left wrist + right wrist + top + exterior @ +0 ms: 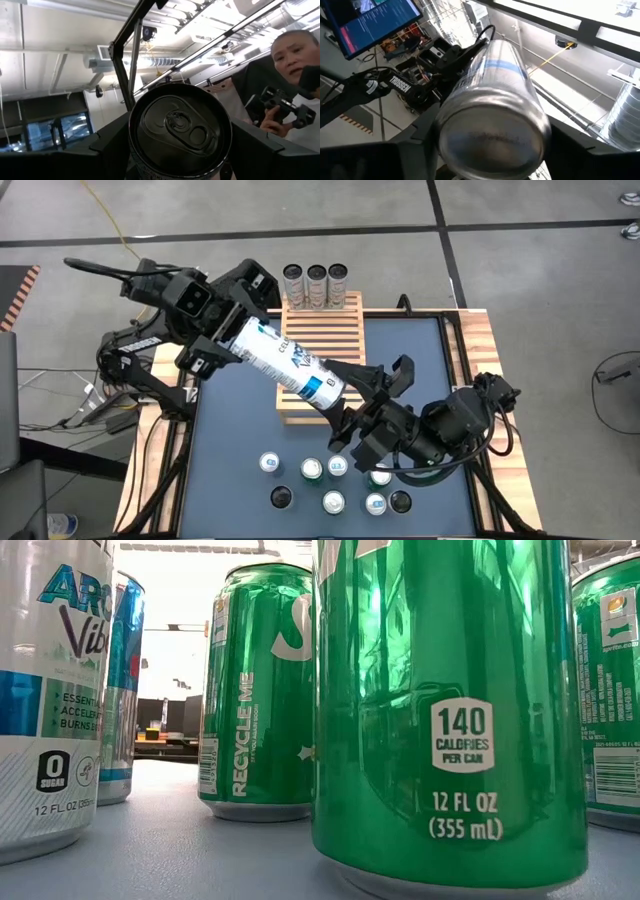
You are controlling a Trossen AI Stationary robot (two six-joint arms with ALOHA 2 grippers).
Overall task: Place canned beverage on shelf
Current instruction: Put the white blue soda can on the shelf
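Both grippers clamp one can [285,360] mid-frame over the shelf [320,350]: left gripper [222,340] top end, right gripper [355,395] bottom end.

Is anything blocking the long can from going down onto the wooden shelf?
Nothing visible does. The long can is held lying sideways above the shelf, with the left gripper on one end and the right gripper on the other. Three cans stand in a row at the shelf's far edge; the slats beneath look bare.

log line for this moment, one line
left gripper: jaws on tall white-and-blue can top end | right gripper: jaws on its base | can: lying level above slatted wooden shelf
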